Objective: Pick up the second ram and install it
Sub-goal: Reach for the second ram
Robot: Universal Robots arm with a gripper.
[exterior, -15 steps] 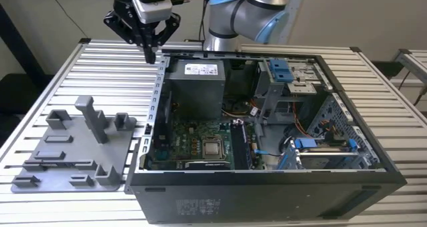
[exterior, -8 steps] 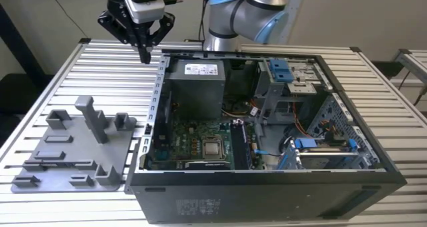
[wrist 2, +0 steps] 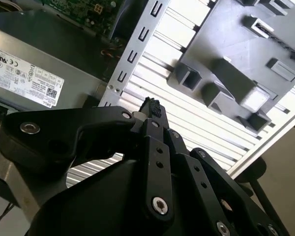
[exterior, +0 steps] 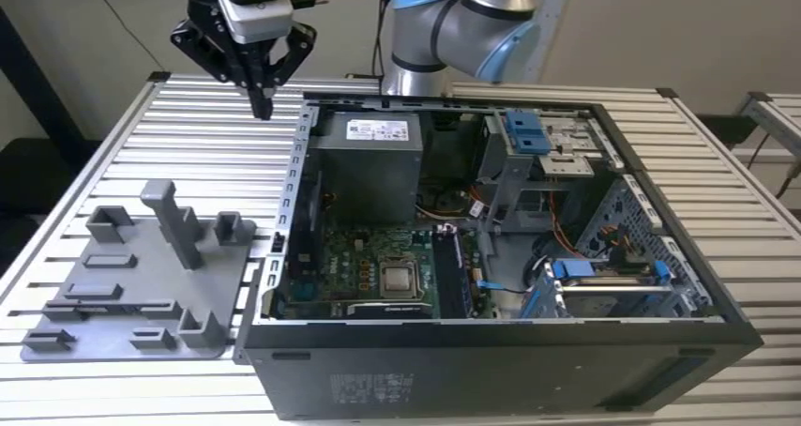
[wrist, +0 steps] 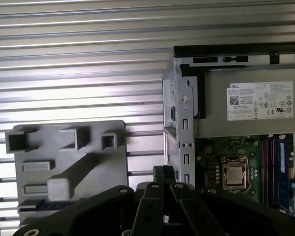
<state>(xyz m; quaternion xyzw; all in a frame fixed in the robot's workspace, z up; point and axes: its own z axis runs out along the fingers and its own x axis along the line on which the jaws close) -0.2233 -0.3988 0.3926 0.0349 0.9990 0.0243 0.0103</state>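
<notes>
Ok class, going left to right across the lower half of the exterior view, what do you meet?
Grey plate with posts → computer case's side wall → processor → blue-handled drive cage.

Second ram (exterior: 456, 268): I take it to be the thin dark stick standing on edge in the slotted holders on the grey plate, left of the open case (exterior: 501, 346). In the first wrist view it shows as a narrow strip. I cannot make out a label.
</notes>
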